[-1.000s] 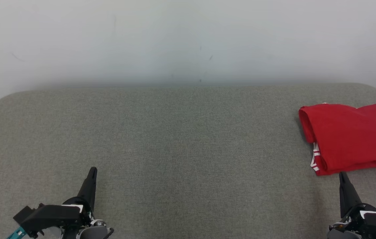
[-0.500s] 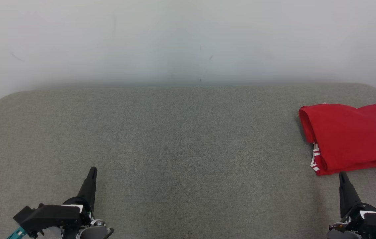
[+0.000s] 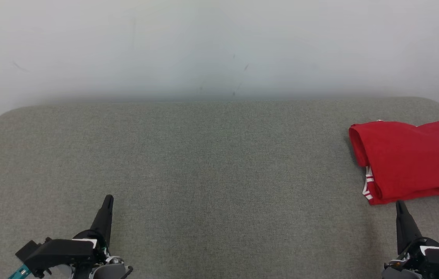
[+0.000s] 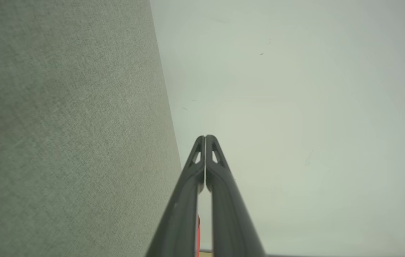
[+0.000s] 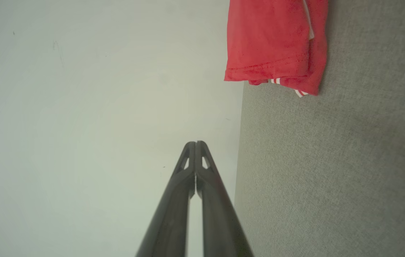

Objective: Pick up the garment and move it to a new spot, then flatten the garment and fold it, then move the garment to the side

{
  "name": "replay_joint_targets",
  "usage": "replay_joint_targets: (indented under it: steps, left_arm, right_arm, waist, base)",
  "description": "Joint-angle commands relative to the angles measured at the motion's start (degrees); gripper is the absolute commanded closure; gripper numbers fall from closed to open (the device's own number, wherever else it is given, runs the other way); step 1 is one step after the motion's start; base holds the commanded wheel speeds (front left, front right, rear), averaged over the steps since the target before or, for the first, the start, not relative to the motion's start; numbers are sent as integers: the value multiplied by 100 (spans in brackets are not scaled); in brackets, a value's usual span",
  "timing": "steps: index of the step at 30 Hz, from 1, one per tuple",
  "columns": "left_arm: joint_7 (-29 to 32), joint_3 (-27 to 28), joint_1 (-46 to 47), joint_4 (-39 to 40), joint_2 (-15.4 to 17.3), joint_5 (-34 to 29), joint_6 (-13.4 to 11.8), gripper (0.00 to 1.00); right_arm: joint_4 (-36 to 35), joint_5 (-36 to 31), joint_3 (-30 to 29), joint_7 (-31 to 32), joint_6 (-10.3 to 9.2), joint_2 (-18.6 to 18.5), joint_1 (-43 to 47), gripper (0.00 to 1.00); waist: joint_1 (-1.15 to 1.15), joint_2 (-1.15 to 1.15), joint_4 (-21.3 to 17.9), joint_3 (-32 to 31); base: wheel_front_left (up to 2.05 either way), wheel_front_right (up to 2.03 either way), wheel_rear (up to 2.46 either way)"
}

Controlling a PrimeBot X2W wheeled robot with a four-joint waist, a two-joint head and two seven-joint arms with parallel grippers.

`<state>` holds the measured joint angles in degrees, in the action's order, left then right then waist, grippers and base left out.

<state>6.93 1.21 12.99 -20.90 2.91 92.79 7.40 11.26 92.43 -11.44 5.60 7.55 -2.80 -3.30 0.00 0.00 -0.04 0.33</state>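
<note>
The garment [image 3: 409,161] is red with white stripes at one hem and lies folded into a thick rectangle at the far right of the grey table [image 3: 204,162]. In the right wrist view the garment [image 5: 274,43] shows at the top, its edge reaching the table's rim. My right gripper [image 3: 398,204] is shut and empty, its tip just short of the garment's near edge; its fingertips [image 5: 196,144] are pressed together. My left gripper [image 3: 108,198] rests shut and empty at the lower left, far from the garment. Its closed tips [image 4: 205,137] point toward the wall, and a red sliver [image 4: 198,235] shows between the fingers lower down.
The grey fabric-covered table has rounded far corners and ends against a pale wall [image 3: 219,46] at the back. Its bare surface [image 5: 331,178] stretches left of the garment across the middle.
</note>
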Motion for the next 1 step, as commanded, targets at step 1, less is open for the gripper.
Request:
replay_joint_targets:
  steps: [1]
  left_arm:
    - [17,10,38,2,-7,20,16,100]
  right_arm:
    - [-15,10,0,18,-12,-15,6,100]
  waist:
    - [0,0,0,0]
  base:
    - [0,0,0]
